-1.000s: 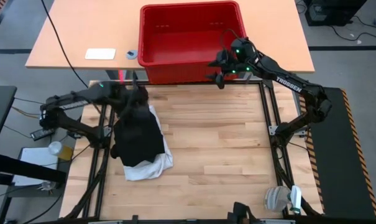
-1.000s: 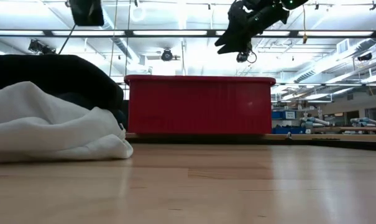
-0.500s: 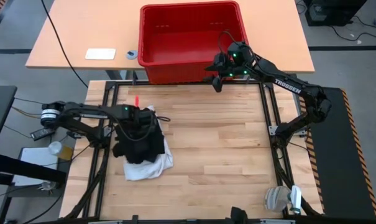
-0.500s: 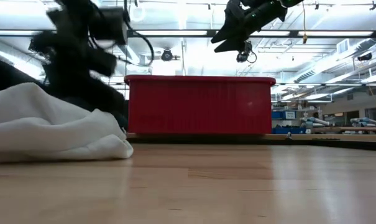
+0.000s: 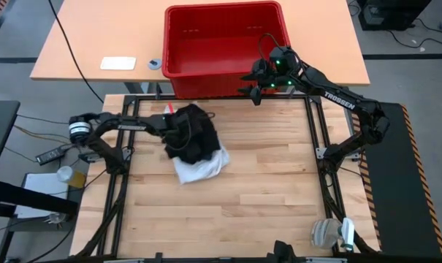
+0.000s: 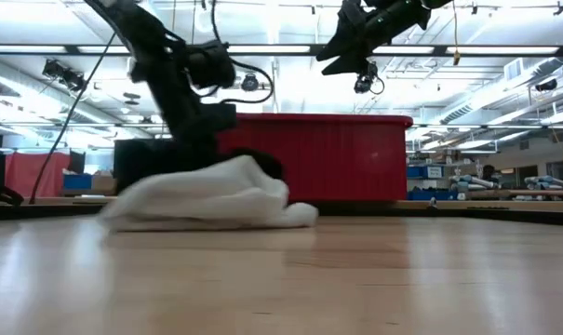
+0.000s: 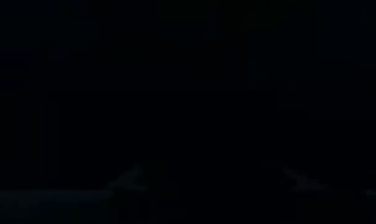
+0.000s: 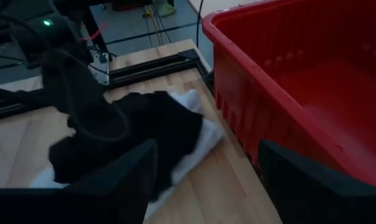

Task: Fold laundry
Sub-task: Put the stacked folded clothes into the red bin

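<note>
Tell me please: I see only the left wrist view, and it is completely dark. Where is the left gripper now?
Observer: The left gripper is down in a crumpled black cloth garment, which probably covers its camera.
Operator: Is something under that garment?
Observer: Yes, a crumpled white cloth shirt lies partly under it on the wooden table.
Operator: And where is the right arm?
Observer: The right gripper hangs open and empty above the table's far edge, beside the red plastic crate.
</note>
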